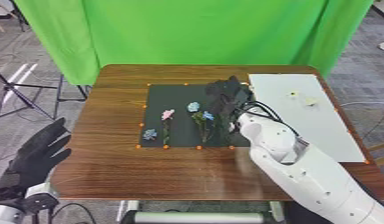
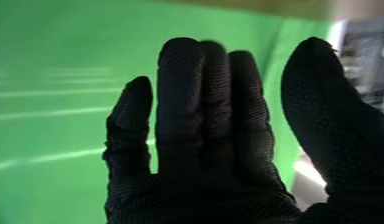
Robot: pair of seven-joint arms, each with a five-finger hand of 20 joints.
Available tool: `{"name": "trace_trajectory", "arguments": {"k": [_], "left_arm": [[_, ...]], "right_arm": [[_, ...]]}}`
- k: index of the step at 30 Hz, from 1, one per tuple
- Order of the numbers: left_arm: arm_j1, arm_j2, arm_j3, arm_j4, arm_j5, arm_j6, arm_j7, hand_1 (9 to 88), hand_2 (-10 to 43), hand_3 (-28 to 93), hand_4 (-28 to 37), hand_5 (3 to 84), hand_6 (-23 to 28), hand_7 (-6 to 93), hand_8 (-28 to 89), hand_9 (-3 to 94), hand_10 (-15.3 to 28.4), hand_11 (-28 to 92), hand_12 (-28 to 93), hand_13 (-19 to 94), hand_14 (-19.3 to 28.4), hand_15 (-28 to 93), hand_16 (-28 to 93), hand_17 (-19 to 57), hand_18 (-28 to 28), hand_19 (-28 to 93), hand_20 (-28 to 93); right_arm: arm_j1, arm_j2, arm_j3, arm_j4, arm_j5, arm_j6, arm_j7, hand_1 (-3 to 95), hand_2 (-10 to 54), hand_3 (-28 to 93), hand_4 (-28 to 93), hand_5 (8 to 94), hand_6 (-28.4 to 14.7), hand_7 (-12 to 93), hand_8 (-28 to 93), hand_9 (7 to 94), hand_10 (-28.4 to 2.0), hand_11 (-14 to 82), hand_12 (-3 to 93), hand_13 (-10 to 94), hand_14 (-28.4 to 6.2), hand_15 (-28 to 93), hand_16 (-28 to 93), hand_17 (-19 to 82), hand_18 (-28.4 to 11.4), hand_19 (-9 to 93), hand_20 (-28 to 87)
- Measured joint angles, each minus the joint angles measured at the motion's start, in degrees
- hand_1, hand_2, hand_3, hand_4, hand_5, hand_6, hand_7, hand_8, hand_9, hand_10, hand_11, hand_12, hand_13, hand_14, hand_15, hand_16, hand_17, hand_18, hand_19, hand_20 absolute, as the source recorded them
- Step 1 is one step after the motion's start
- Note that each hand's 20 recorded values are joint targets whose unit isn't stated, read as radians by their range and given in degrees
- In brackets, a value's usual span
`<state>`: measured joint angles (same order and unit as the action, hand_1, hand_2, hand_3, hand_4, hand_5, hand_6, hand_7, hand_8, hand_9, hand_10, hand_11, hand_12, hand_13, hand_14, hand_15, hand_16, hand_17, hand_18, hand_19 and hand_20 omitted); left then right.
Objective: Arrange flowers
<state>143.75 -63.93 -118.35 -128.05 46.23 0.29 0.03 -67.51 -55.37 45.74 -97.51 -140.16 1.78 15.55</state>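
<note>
one high, one close
head view looks down over the table (image 1: pixel 104 160), wrist view past the right hand (image 1: pixel 226 94); both share the far green curtain (image 1: pixel 202 32)

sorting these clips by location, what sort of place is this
Probably a robotics lab or recording studio: a green backdrop hangs behind the wooden table, a tripod stands on the left, and a white robot arm reaches over the tabletop.

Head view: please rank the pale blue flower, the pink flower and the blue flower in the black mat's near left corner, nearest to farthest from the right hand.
1. Pale blue flower: just left of the right hand.
2. Pink flower: farther left.
3. Blue flower: near left corner of the black mat.
</note>
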Motion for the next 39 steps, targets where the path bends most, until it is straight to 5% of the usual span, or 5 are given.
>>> {"name": "trace_trajectory", "arguments": {"k": [8,12,24,33,39], "left_arm": [[0.3,-0.13,0.00,-0.03,0.00,0.05,0.32,25.1,-1.5,69,-26.9,21.1,0.5,18.1,-10,15.6,8.1,10,21,11,10.9,13,9,-12.5,16.7,34,10],[0.3,-0.17,0.00,-0.03,0.00,0.05,0.40,25.1,-1.4,69,-26.8,21.1,0.6,18.1,-10,15.7,8.2,10,21,11,10.9,13,9,-12.5,16.7,33,10],[0.4,-0.18,-0.05,-0.03,0.00,0.02,0.44,25.2,-1.3,69,-26.9,21.2,0.6,18.1,-10,15.8,8.3,10,21,11,10.9,13,9,-12.5,16.7,34,10],[0.2,0.03,-0.09,0.02,0.00,-0.05,0.32,25.2,-1.4,69,-26.8,21.2,0.6,18.2,-10,16.0,8.4,10,20,11,10.8,13,9,-12.4,16.7,34,10],[0.2,0.06,-0.12,0.02,0.00,-0.04,0.33,25.2,-1.4,69,-26.9,21.3,0.6,18.1,-10,16.0,8.4,10,20,11,10.8,13,9,-12.4,16.7,33,10]], "right_arm": [[3.6,5.0,2.2,3.4,0.8,-2.2,17.0,28.7,-9.5,90,-27,27.6,-7.7,26,-11,26.4,-17.3,24.2,26.9,24,-13.6,57,15,9,-18.7,69,48],[4.2,7.1,6.5,7.1,3.6,-6.4,21.8,28.2,-9.5,88,-27,24.7,-8.8,20,-8,23.4,-17.8,14.1,27.3,20,-15.9,27,22,4,-20.0,57,33],[0.7,10.5,13.2,9.6,9.8,-16.8,27.1,26.8,-9.5,87,-27,20.8,-10.0,14,-6,23.5,-17.2,5.8,25.4,33,-17.2,8,23,4,-21.6,53,25],[-0.4,10.5,11.9,13.8,12.0,-17.6,25.5,38.3,-9.5,86,-28,45.7,-1.2,36,-18,54.8,-10.6,28.7,21.2,68,-2.9,38,26,20,-20.0,73,43],[-2.0,11.2,8.8,16.2,5.3,1.6,22.1,50.1,-8.7,82,-28,69.7,1.1,47,-3,84.3,-5.8,17.5,47.1,84,0.1,44,34,32,-18.9,80,48]]}}
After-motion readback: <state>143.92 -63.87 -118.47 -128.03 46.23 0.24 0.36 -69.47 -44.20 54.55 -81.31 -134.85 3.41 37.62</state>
